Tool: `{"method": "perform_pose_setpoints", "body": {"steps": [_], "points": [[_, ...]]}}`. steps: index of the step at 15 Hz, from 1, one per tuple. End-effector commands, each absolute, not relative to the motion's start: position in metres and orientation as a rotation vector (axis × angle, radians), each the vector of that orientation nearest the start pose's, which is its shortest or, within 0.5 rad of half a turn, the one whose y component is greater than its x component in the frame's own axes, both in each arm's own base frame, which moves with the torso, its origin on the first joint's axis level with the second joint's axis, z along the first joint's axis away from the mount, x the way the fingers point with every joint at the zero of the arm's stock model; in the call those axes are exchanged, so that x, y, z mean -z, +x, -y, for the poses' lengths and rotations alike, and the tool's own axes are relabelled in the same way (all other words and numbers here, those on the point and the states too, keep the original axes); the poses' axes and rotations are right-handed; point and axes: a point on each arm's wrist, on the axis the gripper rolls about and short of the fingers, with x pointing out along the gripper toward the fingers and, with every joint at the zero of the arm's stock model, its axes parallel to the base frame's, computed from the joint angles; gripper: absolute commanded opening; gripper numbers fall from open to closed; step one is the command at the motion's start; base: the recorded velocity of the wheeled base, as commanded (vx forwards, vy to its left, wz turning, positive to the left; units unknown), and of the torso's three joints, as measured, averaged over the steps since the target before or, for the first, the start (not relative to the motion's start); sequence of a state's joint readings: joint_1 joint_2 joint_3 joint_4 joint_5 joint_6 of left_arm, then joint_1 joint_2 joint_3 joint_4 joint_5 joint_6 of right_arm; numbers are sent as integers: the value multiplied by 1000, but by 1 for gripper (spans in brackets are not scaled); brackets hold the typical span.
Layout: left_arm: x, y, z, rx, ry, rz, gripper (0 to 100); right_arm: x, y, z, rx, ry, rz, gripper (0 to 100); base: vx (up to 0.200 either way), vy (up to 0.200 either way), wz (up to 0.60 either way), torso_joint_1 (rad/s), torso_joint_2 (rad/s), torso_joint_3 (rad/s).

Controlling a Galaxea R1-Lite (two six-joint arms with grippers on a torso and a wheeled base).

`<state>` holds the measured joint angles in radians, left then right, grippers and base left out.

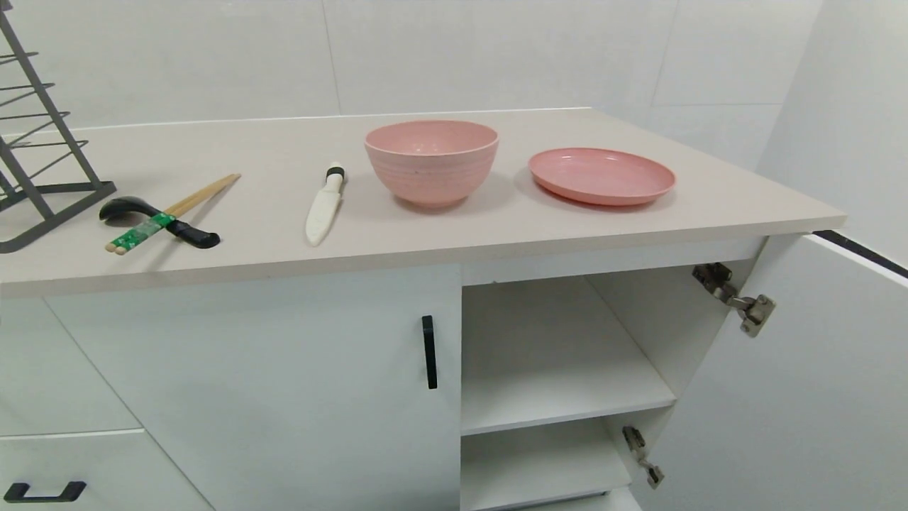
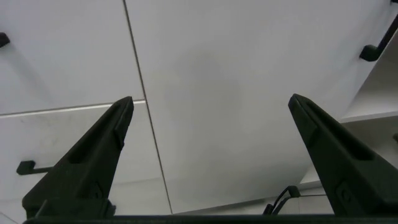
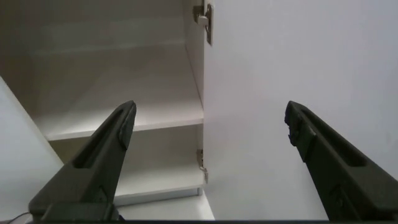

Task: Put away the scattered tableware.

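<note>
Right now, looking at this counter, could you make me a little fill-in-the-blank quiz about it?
The bowl and the plate are both ____ in colour.
The white knife lies to the robot's ____ of the bowl.
The cupboard door below the plate stands ____.
Missing words: pink; left; open.

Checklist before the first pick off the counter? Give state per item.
1. Left gripper open, holding nothing: ok.
2. Right gripper open, holding nothing: ok.
3. Right cabinet door swung open, upper shelf exposed: ok.
4. Bowl upright on the counter, apart from the plate: ok.
5. Knife lying on its own, touching nothing else: ok.
6. Chopsticks separate from the spoon: not ok, they lie across its handle.
</note>
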<state>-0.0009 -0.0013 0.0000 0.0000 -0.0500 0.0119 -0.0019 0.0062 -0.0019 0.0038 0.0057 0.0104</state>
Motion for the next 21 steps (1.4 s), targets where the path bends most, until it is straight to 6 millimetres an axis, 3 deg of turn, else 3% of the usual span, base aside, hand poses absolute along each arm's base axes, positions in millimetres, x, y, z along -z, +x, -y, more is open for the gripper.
{"method": "perform_pose_setpoints", "body": {"steps": [1, 4, 14, 21], "points": [[-75, -23, 1, 51, 12, 0, 100, -75, -22, 0, -5, 11, -12, 100, 0, 0, 0, 212, -36, -110], [-75, -23, 1, 51, 12, 0, 100, -75, -22, 0, -5, 11, -12, 100, 0, 0, 0, 253, -178, -185], [-76, -23, 1, 49, 12, 2, 100, -75, -22, 0, -5, 11, -12, 100, 0, 0, 0, 183, -552, -216], [-76, -23, 1, 49, 11, -1, 100, -75, -22, 0, -5, 11, -12, 100, 0, 0, 0, 329, -475, -230]]}}
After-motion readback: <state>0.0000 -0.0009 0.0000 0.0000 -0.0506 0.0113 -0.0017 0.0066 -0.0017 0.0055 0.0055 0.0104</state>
